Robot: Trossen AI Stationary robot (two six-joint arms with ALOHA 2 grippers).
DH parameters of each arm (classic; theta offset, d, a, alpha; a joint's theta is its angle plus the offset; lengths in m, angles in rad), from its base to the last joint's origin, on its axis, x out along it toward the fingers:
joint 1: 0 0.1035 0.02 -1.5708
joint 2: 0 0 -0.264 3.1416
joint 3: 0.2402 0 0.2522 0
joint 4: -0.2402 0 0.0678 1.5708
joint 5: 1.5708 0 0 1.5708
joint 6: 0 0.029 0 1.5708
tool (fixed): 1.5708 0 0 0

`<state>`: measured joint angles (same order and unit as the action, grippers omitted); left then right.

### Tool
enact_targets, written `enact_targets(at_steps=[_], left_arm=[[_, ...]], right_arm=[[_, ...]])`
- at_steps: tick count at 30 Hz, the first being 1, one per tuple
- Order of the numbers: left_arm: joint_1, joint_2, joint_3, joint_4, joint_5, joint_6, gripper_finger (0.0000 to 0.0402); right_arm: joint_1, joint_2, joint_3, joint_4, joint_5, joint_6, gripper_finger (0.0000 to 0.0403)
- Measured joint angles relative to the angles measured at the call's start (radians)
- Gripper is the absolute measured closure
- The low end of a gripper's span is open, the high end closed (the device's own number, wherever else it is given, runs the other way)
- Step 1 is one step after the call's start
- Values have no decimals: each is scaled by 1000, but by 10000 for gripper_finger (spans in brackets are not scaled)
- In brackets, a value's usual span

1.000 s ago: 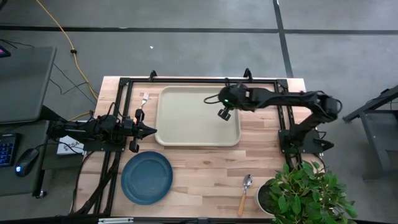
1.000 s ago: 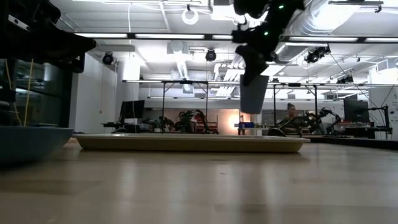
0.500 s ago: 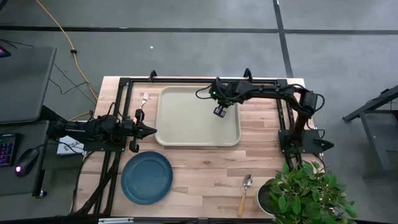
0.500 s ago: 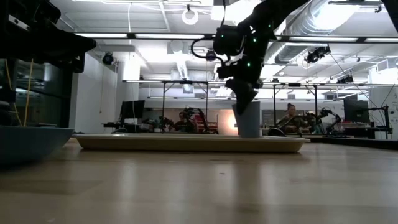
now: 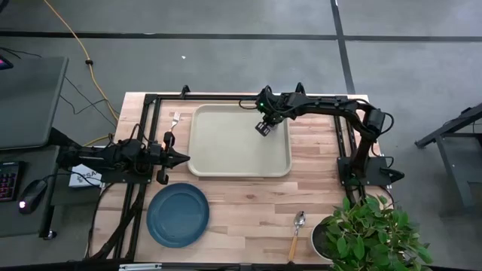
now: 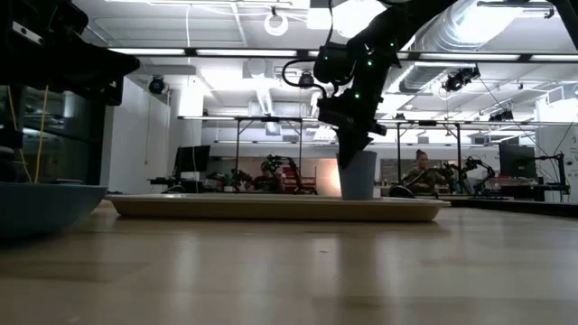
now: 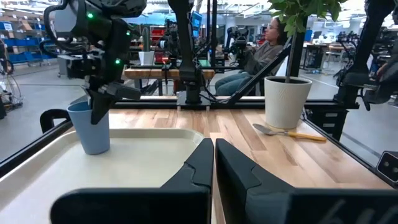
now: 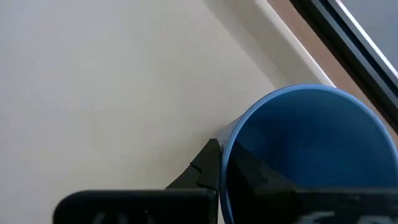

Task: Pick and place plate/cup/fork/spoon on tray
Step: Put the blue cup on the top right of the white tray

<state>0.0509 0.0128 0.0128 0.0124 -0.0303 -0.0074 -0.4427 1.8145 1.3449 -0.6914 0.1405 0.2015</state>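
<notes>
Beige tray (image 5: 226, 150), one cup (image 6: 358, 174) upright in right gripper's (image 5: 263, 128) pinch; one plate (image 5: 178, 214), fork (image 5: 174, 120), spoon (image 5: 297, 232); left gripper (image 5: 183, 157) closed.

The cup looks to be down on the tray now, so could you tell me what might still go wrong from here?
1. The right tool pinches the cup by its rim; lifting before opening could tip it.
2. The cup stands near the tray's far right corner, so a sideways nudge could push it against the rim.
</notes>
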Motion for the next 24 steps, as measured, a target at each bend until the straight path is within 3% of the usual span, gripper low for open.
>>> enact_targets(at_steps=[8, 24], left_arm=[[0, 0, 0, 0, 0, 0, 401], [0, 0, 0, 0, 0, 0, 401]], right_arm=[[-3, 0, 0, 1, -2, 26, 399], [-2, 0, -1, 1, -2, 45, 343]])
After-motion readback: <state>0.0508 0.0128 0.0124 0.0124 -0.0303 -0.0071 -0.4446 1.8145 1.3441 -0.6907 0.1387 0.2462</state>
